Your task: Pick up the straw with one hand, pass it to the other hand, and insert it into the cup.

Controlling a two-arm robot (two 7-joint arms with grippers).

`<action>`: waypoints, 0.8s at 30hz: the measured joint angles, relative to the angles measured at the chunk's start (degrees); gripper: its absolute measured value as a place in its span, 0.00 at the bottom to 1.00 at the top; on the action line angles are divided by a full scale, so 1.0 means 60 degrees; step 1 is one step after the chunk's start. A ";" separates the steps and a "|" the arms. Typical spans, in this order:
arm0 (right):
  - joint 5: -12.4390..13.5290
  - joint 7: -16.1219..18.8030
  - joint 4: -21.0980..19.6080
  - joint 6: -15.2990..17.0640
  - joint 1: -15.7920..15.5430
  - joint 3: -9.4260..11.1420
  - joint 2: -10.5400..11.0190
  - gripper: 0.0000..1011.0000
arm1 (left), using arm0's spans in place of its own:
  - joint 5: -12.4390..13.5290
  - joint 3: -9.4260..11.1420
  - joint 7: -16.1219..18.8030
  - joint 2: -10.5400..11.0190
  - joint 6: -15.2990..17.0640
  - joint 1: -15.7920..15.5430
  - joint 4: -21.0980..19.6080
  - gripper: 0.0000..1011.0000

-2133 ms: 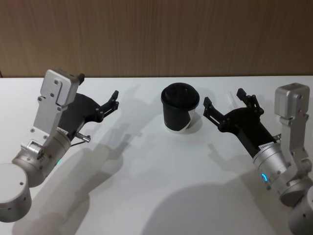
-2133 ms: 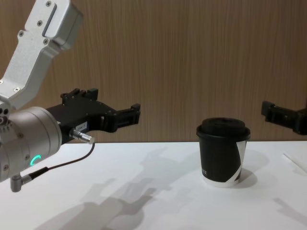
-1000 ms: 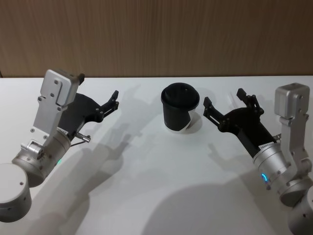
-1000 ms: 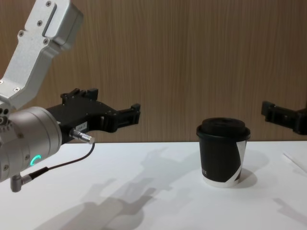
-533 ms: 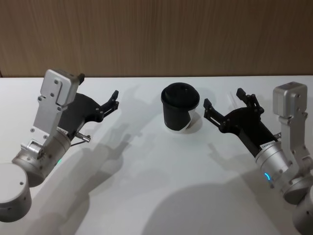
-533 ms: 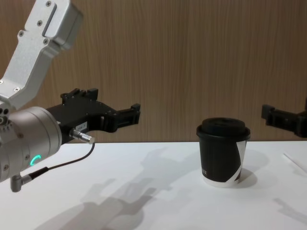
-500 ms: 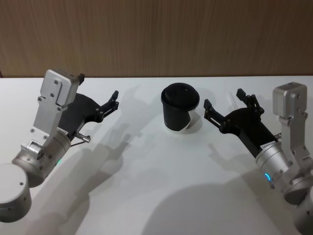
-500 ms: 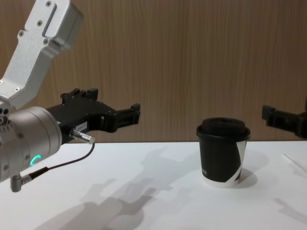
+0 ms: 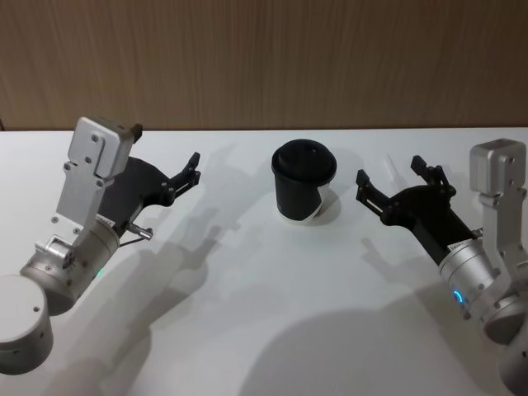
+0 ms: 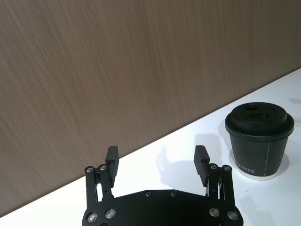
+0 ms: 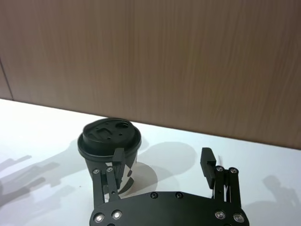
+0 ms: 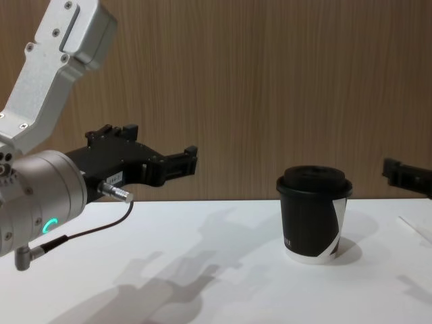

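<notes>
The black cup (image 9: 304,191) with its domed lid stands upright at the middle back of the white table; it also shows in the chest view (image 12: 314,216) and both wrist views (image 10: 259,141) (image 11: 109,141). A thin white straw (image 12: 413,226) lies flat on the table at the far right, right of the cup. My right gripper (image 9: 390,172) hovers open just right of the cup, above the table, holding nothing (image 11: 162,155). My left gripper (image 9: 191,172) (image 10: 156,155) hangs open and empty well left of the cup (image 12: 189,159).
The white table (image 9: 264,330) has open surface in front of the cup and between the arms. A brown wood-grain wall (image 9: 264,58) runs along the table's far edge. A black cable (image 12: 88,229) droops from the left wrist.
My right gripper has shifted right, away from the cup, and a little lower. It stays open. The left arm, the cup and the straw have not moved.
</notes>
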 joint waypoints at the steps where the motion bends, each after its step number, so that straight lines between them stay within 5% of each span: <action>1: 0.0011 -0.0028 0.0010 0.0035 0.0005 0.0017 -0.0027 0.99 | 0.0000 0.0000 0.0000 0.0000 0.0000 0.0000 0.0000 0.99; 24: 0.0042 -0.0146 0.0765 0.1089 0.0472 0.0327 -0.0159 0.99 | 0.0000 0.0000 0.0000 0.0000 0.0000 0.0000 0.0000 0.99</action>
